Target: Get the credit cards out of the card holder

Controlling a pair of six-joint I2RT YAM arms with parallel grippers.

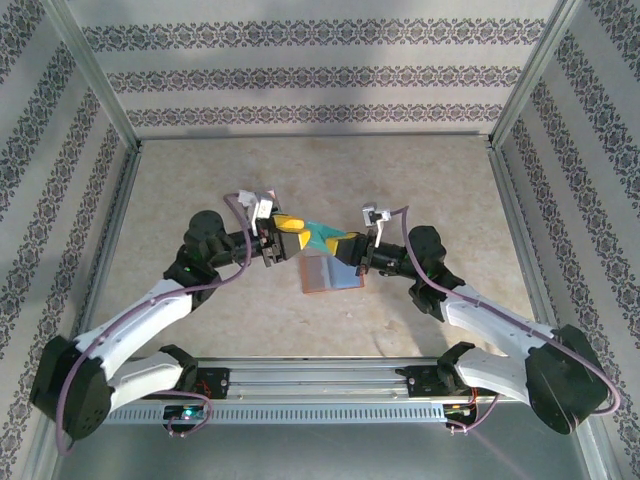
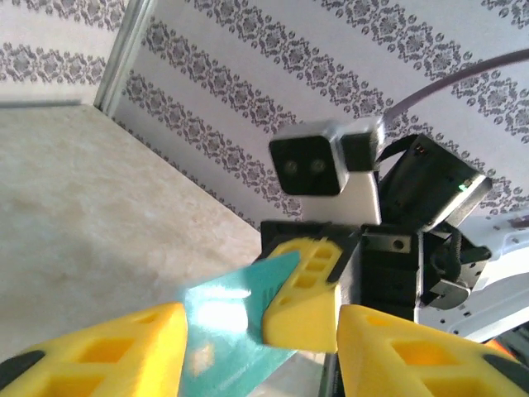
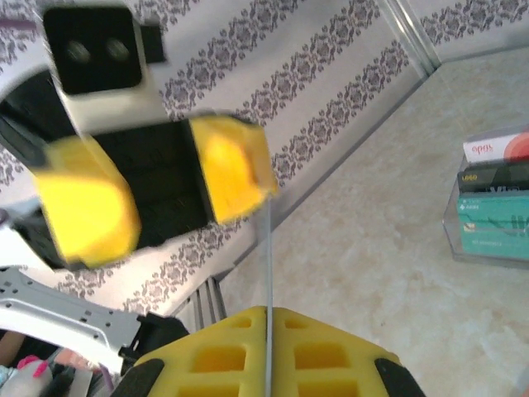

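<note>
A thin teal credit card hangs in the air between the two grippers. My right gripper is shut on its right end. In the right wrist view the card runs edge-on out of the closed right gripper. My left gripper is open, both fingers off to one side of the card's other end. The card holder lies on the table just below them, orange-red at the rim and grey-blue in the middle. Stacked red-white, black and teal cards sit behind a clear wall.
The tabletop is pale and marbled, with patterned walls on three sides. A metal rail runs along the near edge between the arm bases. The right wrist camera faces the left one at close range.
</note>
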